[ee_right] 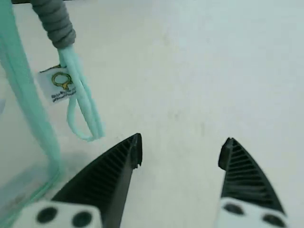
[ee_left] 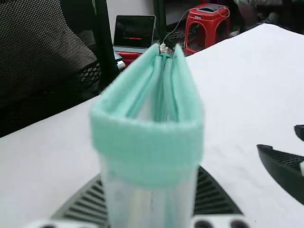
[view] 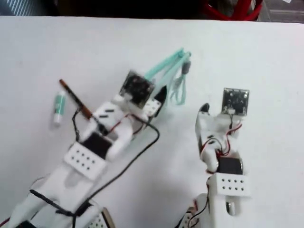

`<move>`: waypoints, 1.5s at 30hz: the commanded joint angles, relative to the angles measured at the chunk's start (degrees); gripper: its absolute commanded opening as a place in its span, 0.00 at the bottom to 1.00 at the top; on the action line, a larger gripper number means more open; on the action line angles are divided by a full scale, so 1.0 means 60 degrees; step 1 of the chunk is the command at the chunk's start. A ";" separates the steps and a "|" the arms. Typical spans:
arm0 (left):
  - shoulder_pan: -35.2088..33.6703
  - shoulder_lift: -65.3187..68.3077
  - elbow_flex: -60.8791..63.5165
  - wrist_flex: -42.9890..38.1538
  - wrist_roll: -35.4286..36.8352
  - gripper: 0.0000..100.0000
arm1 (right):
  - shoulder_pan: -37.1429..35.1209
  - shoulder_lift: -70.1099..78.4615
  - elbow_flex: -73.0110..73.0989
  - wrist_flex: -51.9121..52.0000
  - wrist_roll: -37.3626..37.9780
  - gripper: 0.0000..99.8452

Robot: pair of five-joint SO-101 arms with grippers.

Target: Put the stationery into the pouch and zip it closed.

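Stationery lay out on the white desk (view: 247, 57), well apart from the pouch (view: 165, 66): a brown pencil (view: 75, 98) and, just beside it, a short teal-and-white tube (view: 59, 108) that we took for a glue stick or marker. Both sat off to the left arm's outer side, so we judged that neither had gone in yet. The left end effector (ee_left: 151, 190) was clamped on one end of the pouch, a jaw on each side of its clear wall. It held the pouch on edge with the mint-green trim uppermost, which we read as a way to steady it and present the zip side for loading. The two mint bands ran close together to a small metal pull at the far end, but we could not tell whether the zip was open. We could make out nothing definite inside through the clear wall. The right end effector (ee_right: 184, 140) hung over bare desk with its two black jaws spread wide and nothing between them. It was near the pouch's mint wrist strap (ee_right: 80, 102), whose grey toggle (ee_right: 57, 23) and little tag (ee_right: 59, 84) trailed beside the pouch corner. We thought this arm was free to fetch, though the items lay on the other arm's side.
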 commanded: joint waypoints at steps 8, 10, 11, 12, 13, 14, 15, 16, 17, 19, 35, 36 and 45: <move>0.1648 0.0256 -0.1700 -0.0513 0.0015 0.12 | 0.1341 -0.2308 -0.0527 0.0828 -0.0044 0.26; 0.1780 0.0271 -0.1832 -0.0967 0.0059 0.12 | 0.1370 -0.2733 -0.0220 0.0799 -0.0088 0.26; 0.1780 0.0271 -0.1788 -0.1172 0.0073 0.12 | 0.1355 -0.2908 -0.0059 0.0769 -0.0088 0.26; 0.1751 0.0271 -0.1670 -0.1319 0.0073 0.12 | 0.1311 -0.3055 0.0132 0.0652 -0.0088 0.26; 0.1722 0.0271 -0.1480 -0.1451 0.0059 0.12 | 0.1165 -0.3231 0.0352 0.0476 -0.0103 0.26; 0.1722 0.0271 -0.1260 -0.1553 0.0029 0.12 | 0.1092 -0.3348 0.0586 0.0286 -0.0073 0.26; 0.1707 0.0271 -0.0982 -0.1641 0.0029 0.12 | 0.1062 -0.3451 0.0821 0.0066 -0.0044 0.26; 0.1707 0.0271 -0.0674 -0.1744 0.0015 0.12 | 0.1048 -0.3538 0.1011 -0.0125 -0.0029 0.26; 0.1707 0.0271 -0.0337 -0.1861 0.0015 0.12 | 0.1048 -0.3626 0.1158 -0.0256 -0.0029 0.26; 0.1707 0.0271 0.0264 -0.2139 0.0015 0.14 | 0.1048 -0.3641 0.1260 -0.0388 -0.0029 0.26; 0.1179 0.0168 0.1201 -0.1553 0.0015 0.21 | 0.0505 -0.3641 0.1553 -0.0418 -0.0015 0.26; 0.1179 0.0168 0.1231 -0.1553 0.0015 0.21 | 0.0505 -0.3641 0.1553 -0.0418 -0.0015 0.26; 0.0300 0.0168 0.1201 -0.1143 0.0073 0.21 | 0.0125 -0.3641 0.1788 -0.0432 0.0396 0.26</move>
